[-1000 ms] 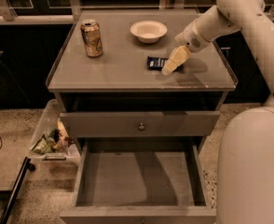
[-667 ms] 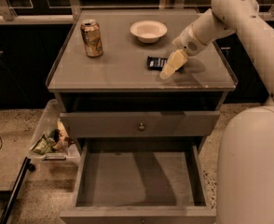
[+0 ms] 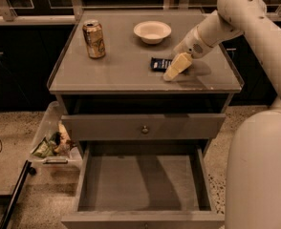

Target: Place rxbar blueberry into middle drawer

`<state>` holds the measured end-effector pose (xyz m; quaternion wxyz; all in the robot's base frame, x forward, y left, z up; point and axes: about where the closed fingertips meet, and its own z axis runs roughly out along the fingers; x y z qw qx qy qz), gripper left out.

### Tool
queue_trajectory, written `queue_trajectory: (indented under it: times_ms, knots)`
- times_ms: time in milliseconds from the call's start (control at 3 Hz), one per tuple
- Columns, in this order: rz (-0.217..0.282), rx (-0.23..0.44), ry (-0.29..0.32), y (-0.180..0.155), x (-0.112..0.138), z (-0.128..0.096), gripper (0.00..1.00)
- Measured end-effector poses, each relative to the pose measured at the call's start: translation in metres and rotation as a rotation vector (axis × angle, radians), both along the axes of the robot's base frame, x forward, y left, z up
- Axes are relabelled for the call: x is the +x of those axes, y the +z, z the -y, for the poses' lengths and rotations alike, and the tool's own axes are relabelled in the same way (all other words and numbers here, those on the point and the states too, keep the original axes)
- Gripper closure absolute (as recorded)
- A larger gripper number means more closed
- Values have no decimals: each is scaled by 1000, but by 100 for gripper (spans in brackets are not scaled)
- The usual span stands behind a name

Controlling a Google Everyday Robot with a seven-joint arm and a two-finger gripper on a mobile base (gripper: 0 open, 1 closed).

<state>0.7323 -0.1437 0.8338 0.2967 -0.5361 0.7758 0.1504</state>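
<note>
The rxbar blueberry, a small flat dark navy bar, lies on the grey cabinet top right of centre. My gripper hangs low over the top, just right of the bar, its pale fingers pointing down-left and covering the bar's right end. The middle drawer stands pulled open below, with a bare grey floor and low side walls. Above it is a closed drawer front with a small round knob.
A tan drink can stands at the top's back left. A white bowl sits at the back centre. A clear bin with wrappers is on the floor left of the cabinet. My arm and base fill the right side.
My gripper has moved slightly left and down toward the bar. The bar, can and bowl have not moved.
</note>
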Motion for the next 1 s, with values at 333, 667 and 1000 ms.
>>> queue_trajectory:
  times_ms: [333, 667, 1000]
  knots:
    - [0, 0, 0, 0, 0, 0, 41]
    - [0, 0, 0, 0, 0, 0, 66]
    - [0, 0, 0, 0, 0, 0, 89]
